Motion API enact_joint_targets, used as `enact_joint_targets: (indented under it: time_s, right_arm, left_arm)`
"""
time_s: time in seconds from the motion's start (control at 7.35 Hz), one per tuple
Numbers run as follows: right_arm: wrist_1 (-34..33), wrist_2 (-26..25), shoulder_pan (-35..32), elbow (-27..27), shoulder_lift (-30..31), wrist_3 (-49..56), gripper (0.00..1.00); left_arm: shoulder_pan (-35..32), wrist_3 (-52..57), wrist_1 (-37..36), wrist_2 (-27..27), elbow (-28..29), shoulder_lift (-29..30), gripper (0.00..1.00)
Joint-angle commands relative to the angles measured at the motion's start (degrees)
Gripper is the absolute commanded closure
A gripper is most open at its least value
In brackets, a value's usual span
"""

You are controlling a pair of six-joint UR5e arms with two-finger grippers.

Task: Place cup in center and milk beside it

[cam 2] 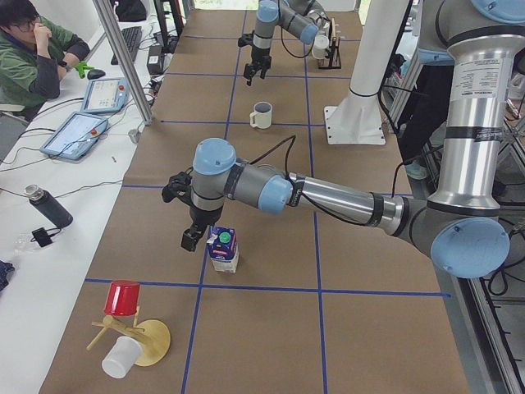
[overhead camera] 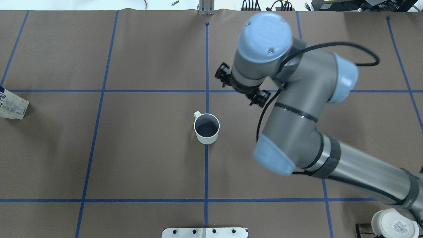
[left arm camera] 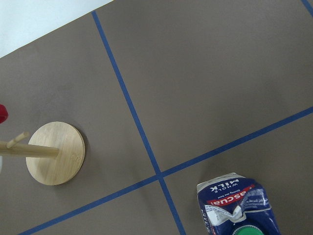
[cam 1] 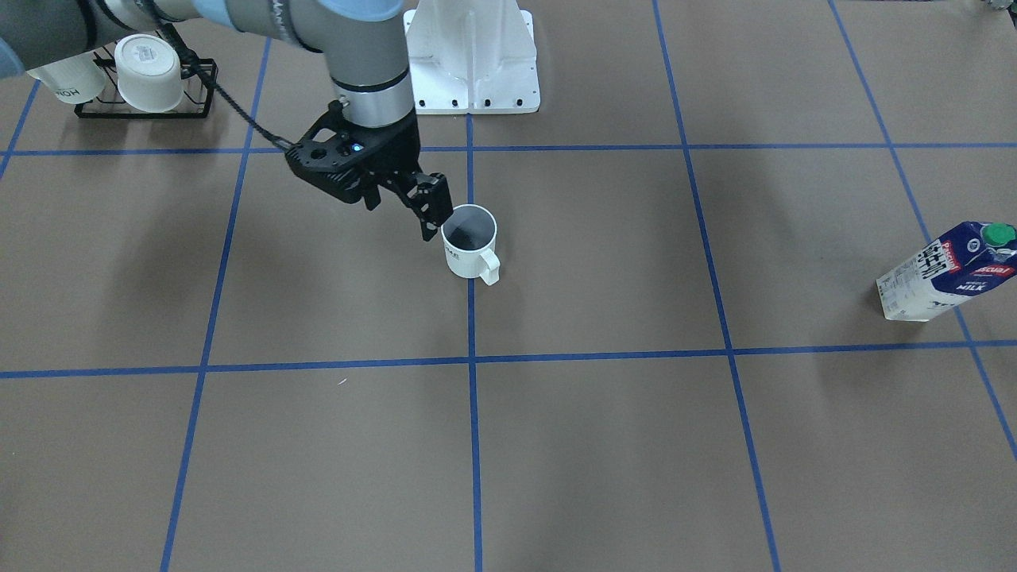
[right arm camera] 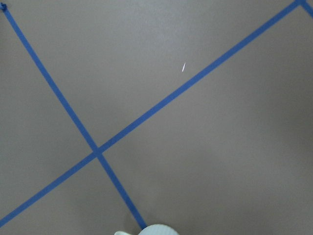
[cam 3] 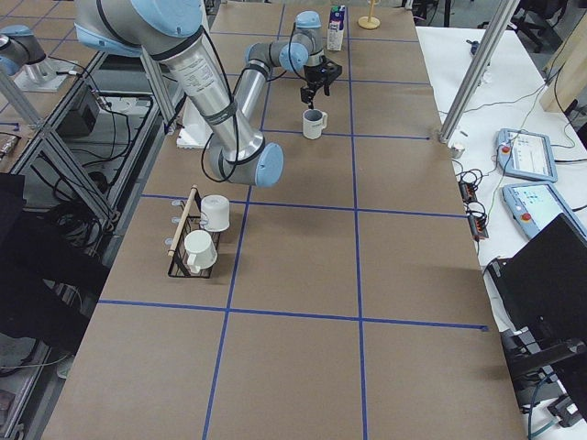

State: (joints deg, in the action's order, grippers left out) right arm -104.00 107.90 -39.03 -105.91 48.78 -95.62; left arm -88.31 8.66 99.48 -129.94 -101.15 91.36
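Note:
The cup (cam 1: 470, 250) is a small white mug with a dark inside. It stands upright on the lengthwise tape line in the center (cam 1: 604, 262) of the brown tabletop, and also shows from overhead (overhead camera: 206, 128). My right gripper (cam 1: 401, 210) is open and empty. It hangs just beside and above the cup's rim. The milk (cam 1: 945, 270) stands upright far off on my left side and shows in the left wrist view (left arm camera: 239, 205). My left gripper (cam 2: 190, 238) hovers close beside the milk (cam 2: 223, 249). I cannot tell whether it is open or shut.
A black rack (cam 1: 147, 71) with white cups stands at my right rear corner. The white robot base plate (cam 1: 473, 59) lies behind the cup. A wooden stand (cam 2: 123, 328) with a red cup is near the milk. An operator (cam 2: 33, 49) sits beyond the table.

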Motion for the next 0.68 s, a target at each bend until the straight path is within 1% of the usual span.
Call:
enact_joint_targets:
  time_s: [0.0,0.14,0.27,0.41,0.54]
  right_arm:
    - [0.02,9.84,-13.82,-1.58,8.93,26.49,0.0]
    - [-0.06,11.96,-19.45,-1.32,12.88,40.72,0.0]
    - [0.02,14.07,-25.07,-0.53,16.4,52.61,0.0]
    - [0.2,16.88,-31.13,1.65,19.48,65.7,0.0]
    - [0.02,19.6,-36.41,4.54,22.04,77.14,0.0]
  left_arm:
    - [0.32,-0.91,4.99,-1.63,0.25,-1.18,0.01]
    - [0.41,-7.02,5.37,-1.8,0.77,-1.45,0.01]
    - [0.42,-10.99,5.46,-1.89,0.78,-1.45,0.01]
    - [2.07,-12.42,5.02,-1.98,0.78,-1.62,0.01]
    - [2.96,-19.31,5.63,-1.98,0.52,-2.84,0.01]
